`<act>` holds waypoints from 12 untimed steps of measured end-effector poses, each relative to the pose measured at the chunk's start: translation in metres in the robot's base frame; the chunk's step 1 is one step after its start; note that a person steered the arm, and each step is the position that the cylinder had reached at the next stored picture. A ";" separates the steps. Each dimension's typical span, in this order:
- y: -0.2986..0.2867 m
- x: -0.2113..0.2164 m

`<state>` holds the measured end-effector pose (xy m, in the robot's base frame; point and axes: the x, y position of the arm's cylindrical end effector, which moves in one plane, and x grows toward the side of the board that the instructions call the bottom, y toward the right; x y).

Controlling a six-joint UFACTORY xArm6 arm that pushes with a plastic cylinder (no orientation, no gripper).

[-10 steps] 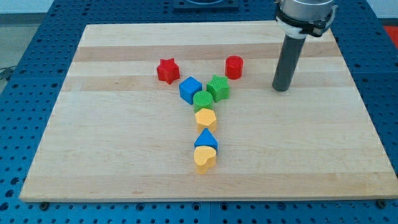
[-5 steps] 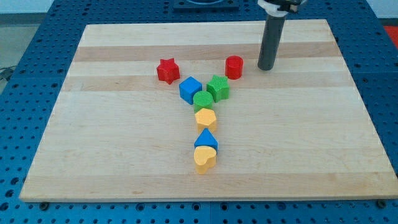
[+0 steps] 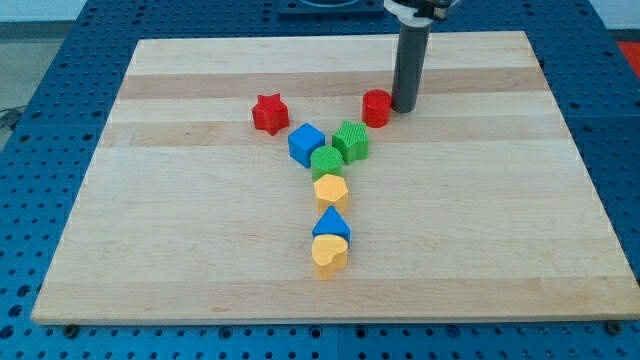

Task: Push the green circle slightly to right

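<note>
The green circle (image 3: pixel 326 161) lies near the board's middle, touching the blue cube (image 3: pixel 306 144) on its upper left, the green star-like block (image 3: pixel 351 141) on its upper right and the yellow hexagon (image 3: pixel 330 190) below. My tip (image 3: pixel 404 107) is at the view's upper right of the cluster, right beside the red cylinder (image 3: pixel 376 107), well apart from the green circle.
A red star (image 3: pixel 268 113) sits at the view's upper left of the cluster. A blue triangle (image 3: pixel 331 224) and a yellow heart (image 3: pixel 329 254) continue the column below the hexagon. The wooden board (image 3: pixel 180 250) lies on a blue perforated table.
My tip has moved up and to the view's left, from the board's right side to just right of the red cylinder. No block has moved.
</note>
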<state>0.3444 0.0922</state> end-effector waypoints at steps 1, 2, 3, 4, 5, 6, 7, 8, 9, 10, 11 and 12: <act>0.000 0.000; -0.011 0.000; -0.047 0.001; -0.052 0.001; -0.059 0.001; -0.068 0.001; -0.072 0.001; -0.068 0.016; -0.068 0.016; -0.068 0.015; -0.068 0.006; -0.068 0.002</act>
<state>0.3463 0.0244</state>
